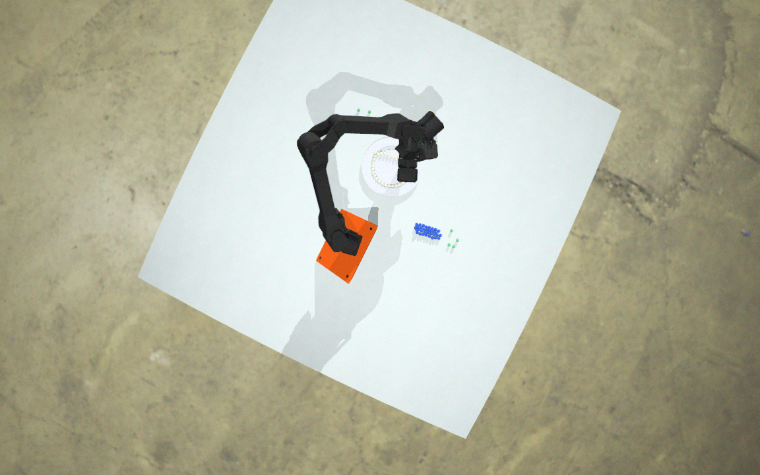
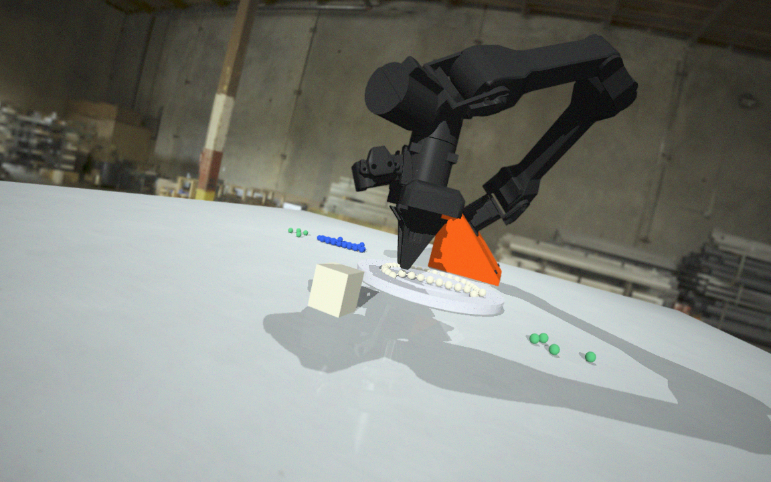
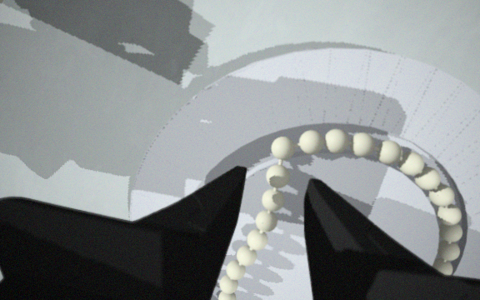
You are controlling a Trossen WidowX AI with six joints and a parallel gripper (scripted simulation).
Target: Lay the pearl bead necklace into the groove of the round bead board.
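The pearl bead necklace (image 1: 373, 168) (image 2: 439, 282) (image 3: 337, 141) lies on the white round bead board (image 1: 365, 171) (image 2: 473, 307) (image 3: 348, 62). In the wrist view, its top and right beads follow the curved groove. From the top left bead, a strand runs down across the raised centre, inside the groove. My gripper (image 2: 404, 267) (image 3: 276, 182) is low over the board, partly open. Its two black fingers stand on either side of that strand, with a gap to the beads on both sides. The arm hides the fingertips and part of the necklace in the top view.
A cream block (image 2: 327, 290) stands beside the board. A cluster of blue beads (image 1: 427, 231) (image 2: 340, 243) lies near some green beads (image 1: 451, 231) (image 2: 298, 230). More green beads (image 1: 358, 110) (image 2: 554, 349) lie on the board's other side. The orange base part (image 1: 344, 271) (image 2: 460, 254) is behind the board.
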